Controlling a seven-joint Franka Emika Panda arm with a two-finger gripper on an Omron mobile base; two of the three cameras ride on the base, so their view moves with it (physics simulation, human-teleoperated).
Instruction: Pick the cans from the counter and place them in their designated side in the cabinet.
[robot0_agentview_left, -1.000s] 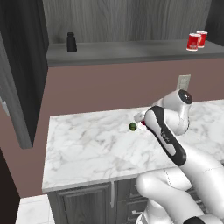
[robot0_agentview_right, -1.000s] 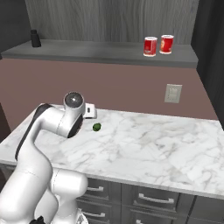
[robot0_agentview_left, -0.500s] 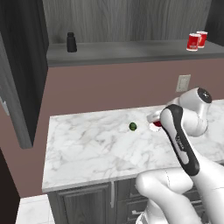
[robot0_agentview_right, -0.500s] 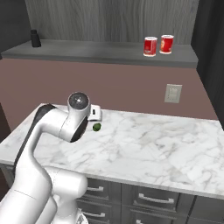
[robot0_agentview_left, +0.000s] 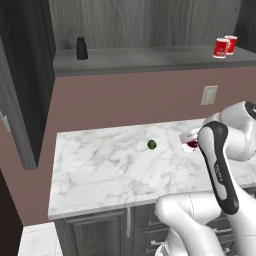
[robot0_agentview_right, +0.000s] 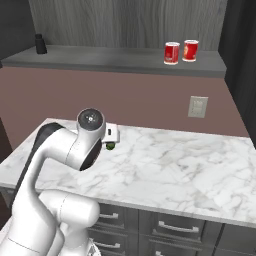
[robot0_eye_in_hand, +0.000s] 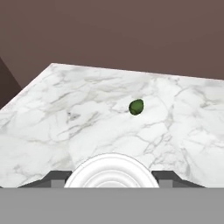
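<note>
A red can (robot0_agentview_left: 192, 145) sits clamped between the fingers of the gripper (robot0_eye_in_hand: 111, 180), its silvery top facing the hand camera. It's up above the marble counter (robot0_agentview_left: 100, 170), away from the small green ball (robot0_agentview_left: 151, 145) and to its right. High above and farther right of that ball, two more cans (robot0_agentview_left: 220, 48) stand side by side on the cabinet shelf (robot0_agentview_left: 150, 57).

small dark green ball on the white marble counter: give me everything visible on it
The small dark green ball is roundish, slightly egg-shaped in the hand view, and dull, with no parts or markings that can be made out. It lies on the white, grey-veined marble counter, toward the back wall. Nothing but the counter touches it, and no other thing lies close by. In the right base view the robot's white arm hides part of it.
</note>
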